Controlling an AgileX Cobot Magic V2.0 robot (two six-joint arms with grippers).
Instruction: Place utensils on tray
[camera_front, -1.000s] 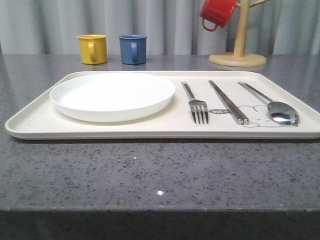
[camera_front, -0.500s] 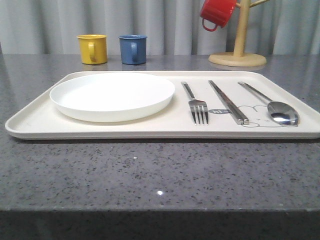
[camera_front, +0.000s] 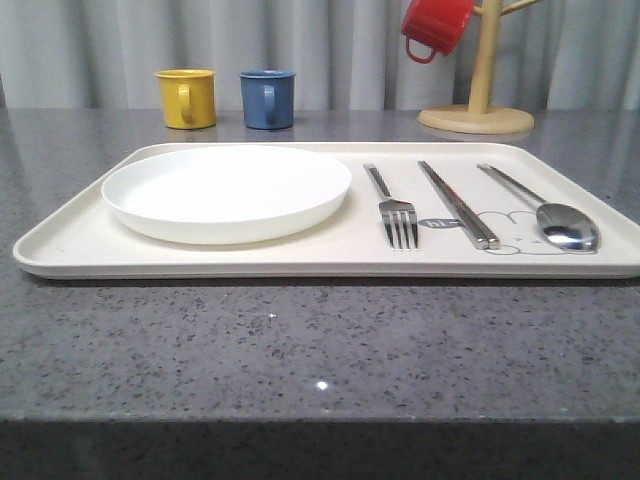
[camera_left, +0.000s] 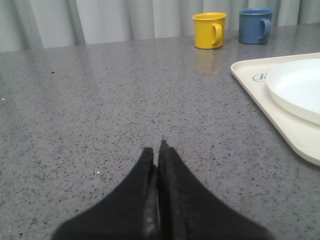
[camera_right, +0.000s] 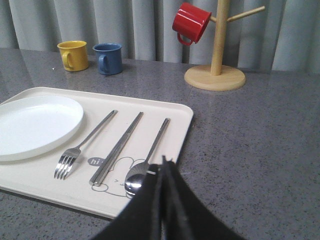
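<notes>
Fork (camera_front: 396, 209), chopsticks (camera_front: 457, 203) and spoon (camera_front: 553, 215) lie parallel on tray (camera_front: 70, 240), handles pointing away from robot; right gripper (camera_right: 163, 161), pinched closed and empty, hovers back from tray, nearer than closed left gripper (camera_left: 156, 152) over bare table (camera_left: 100, 100).

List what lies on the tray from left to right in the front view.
White plate → fork → chopsticks → spoon, all on the tray.
</notes>
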